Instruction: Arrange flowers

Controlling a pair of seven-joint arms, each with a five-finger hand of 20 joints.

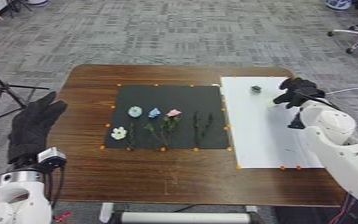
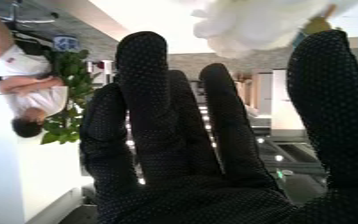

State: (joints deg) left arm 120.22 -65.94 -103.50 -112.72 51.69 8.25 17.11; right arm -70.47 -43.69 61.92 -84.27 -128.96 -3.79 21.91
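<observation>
Beyond the left edge of the brown table (image 1: 184,185), the left hand (image 1: 35,125) is held with fingers straight and together. On a black mat (image 1: 167,95), a white flower (image 1: 119,133), a pale blue-green flower (image 1: 135,111), a blue flower (image 1: 154,113) and a pink flower (image 1: 174,113) are laid out, followed by dark stems (image 1: 209,129). By the far right corner of a white sheet (image 1: 269,145), the right hand (image 1: 298,94) is opened, fingers straight and thumb apart, with a white bloom (image 2: 246,27) seen near its fingertips; whether it is touched cannot be told.
</observation>
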